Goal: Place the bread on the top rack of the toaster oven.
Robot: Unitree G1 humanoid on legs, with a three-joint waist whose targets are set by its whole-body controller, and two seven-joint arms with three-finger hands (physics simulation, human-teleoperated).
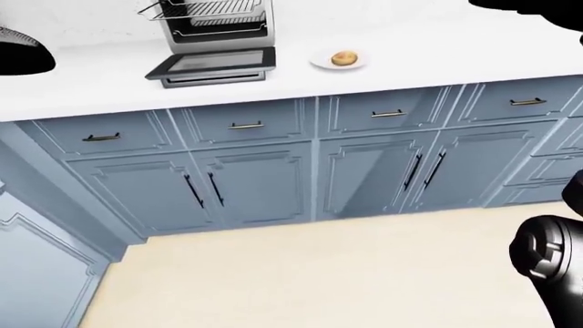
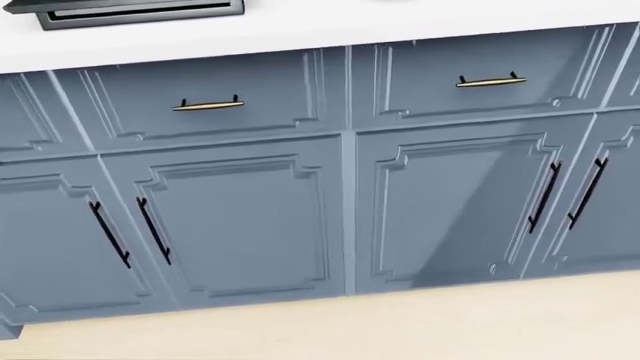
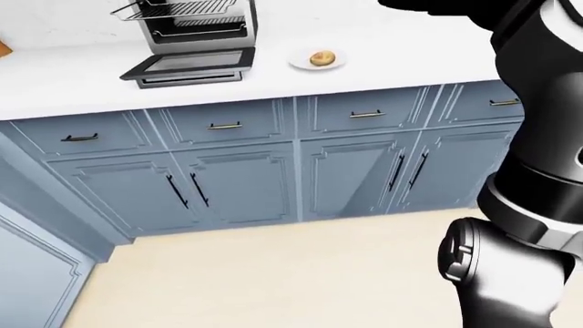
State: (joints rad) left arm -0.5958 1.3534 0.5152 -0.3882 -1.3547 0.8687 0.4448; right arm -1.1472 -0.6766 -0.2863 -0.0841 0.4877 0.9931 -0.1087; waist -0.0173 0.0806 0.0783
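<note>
The bread (image 1: 344,59), a small round golden roll, lies on a white plate (image 1: 320,63) on the white counter (image 1: 410,68) at the top of the left-eye view. Left of it stands the toaster oven (image 1: 217,27), its door (image 1: 214,63) folded down flat and its wire racks (image 1: 208,9) showing, the top one slid partly out. In the head view only the door's edge (image 2: 140,10) shows at the top left. My right arm (image 3: 533,157) fills the right side of the right-eye view as a black shape. No fingers of either hand show.
Blue-grey cabinets (image 2: 240,225) with brass drawer pulls (image 2: 208,105) and black door handles (image 2: 150,229) run under the counter. Beige floor (image 1: 309,273) lies between me and them. A cabinet side (image 1: 36,273) juts in at the lower left. A dark shape (image 1: 22,51) sits at the upper left.
</note>
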